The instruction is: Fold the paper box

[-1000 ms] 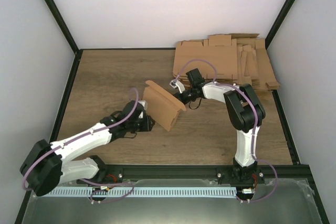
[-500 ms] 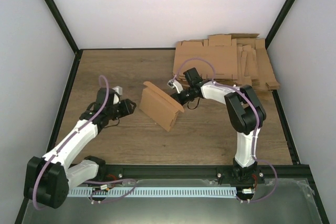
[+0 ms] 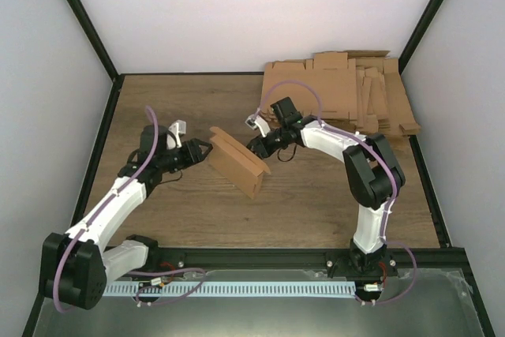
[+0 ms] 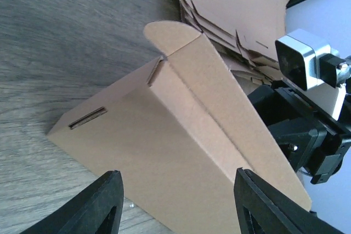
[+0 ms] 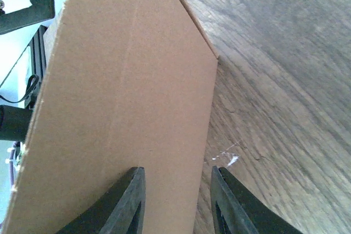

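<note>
My left gripper (image 3: pixel 201 150) is spread wide just beside the paper box (image 3: pixel 235 165). My right gripper (image 3: pixel 255 147) pinches its upper edge, fingertips cut off.

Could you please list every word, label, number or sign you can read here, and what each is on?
None can be read: the paper box and the pile of cardboard blanks are plain brown, with no print, label or number visible in any view.
</note>
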Tool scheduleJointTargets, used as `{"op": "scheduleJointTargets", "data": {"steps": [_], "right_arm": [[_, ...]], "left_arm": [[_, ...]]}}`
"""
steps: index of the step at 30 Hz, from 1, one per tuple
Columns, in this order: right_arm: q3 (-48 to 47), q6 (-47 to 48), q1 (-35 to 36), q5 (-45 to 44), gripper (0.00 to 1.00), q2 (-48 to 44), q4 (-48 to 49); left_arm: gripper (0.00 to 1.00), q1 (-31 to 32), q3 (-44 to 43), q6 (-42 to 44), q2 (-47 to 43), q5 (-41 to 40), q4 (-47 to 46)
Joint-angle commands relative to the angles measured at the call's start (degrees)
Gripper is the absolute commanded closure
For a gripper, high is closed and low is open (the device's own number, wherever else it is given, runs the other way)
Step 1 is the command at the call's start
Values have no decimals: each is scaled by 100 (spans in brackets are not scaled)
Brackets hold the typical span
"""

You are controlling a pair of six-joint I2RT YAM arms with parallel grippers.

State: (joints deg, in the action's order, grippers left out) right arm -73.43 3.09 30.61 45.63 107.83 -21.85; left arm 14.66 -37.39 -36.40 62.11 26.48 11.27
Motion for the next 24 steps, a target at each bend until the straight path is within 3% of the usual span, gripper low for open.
{"op": "scheduleJointTargets", "data": {"steps": [1, 11, 16, 24], "right_arm": [[-173, -95, 195, -88, 64, -251, -106], [-176, -185, 270, -123, 64, -380, -135], [-204, -186, 272, -221, 63, -516, -181], [-520, -511, 266, -1555, 60, -852, -504]], "left_arm": [[42, -33, -116, -146, 170, 443, -472], [57, -33, 98, -313, 646, 790, -859], [59, -33, 107, -314, 706, 790, -844], [59, -33, 73, -183, 630, 659, -619]]}}
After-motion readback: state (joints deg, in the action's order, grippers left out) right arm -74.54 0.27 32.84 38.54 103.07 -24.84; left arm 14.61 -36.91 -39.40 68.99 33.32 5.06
